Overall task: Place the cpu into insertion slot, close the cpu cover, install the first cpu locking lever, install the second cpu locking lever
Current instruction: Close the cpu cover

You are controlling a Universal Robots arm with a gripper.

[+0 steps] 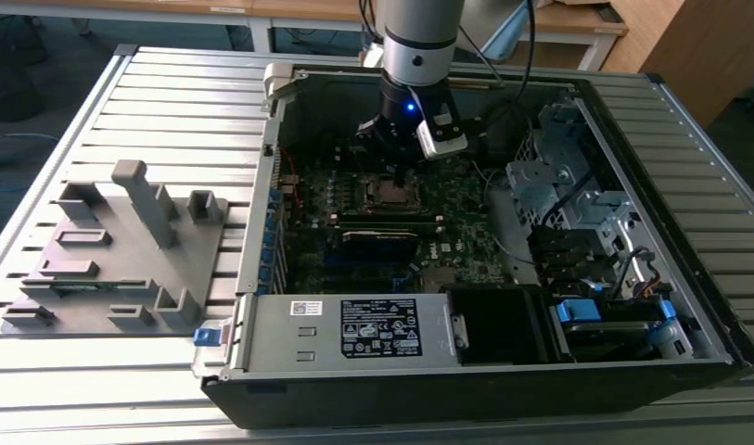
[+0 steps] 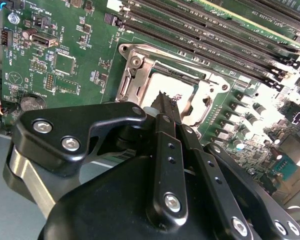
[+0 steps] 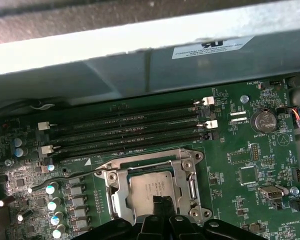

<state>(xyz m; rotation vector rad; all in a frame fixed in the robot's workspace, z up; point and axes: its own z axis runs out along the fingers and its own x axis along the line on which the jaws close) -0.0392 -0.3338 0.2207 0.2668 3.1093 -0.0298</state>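
Hand (image 2: 165, 100), fingers pressed together, above dull silver cpu (image 3: 147, 185) framed by closed cpu cover (image 3: 189, 175).

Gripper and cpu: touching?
Cannot tell. In both wrist views the gripper tip overlaps the cpu, so neither contact nor a gap shows plainly.

Exterior view. Worktop (image 1: 142, 102): ribbed aluminium slats, pale grey, running across the whole scene. Behind it, light wooden desks (image 1: 575, 20) on white legs (image 1: 591, 51). At the exterior view's right, a light wooden cabinet (image 1: 710, 46). Floor (image 1: 31, 65): dark grey, seen past the worktop's edges. Lighting: even, diffuse, with soft shadows.
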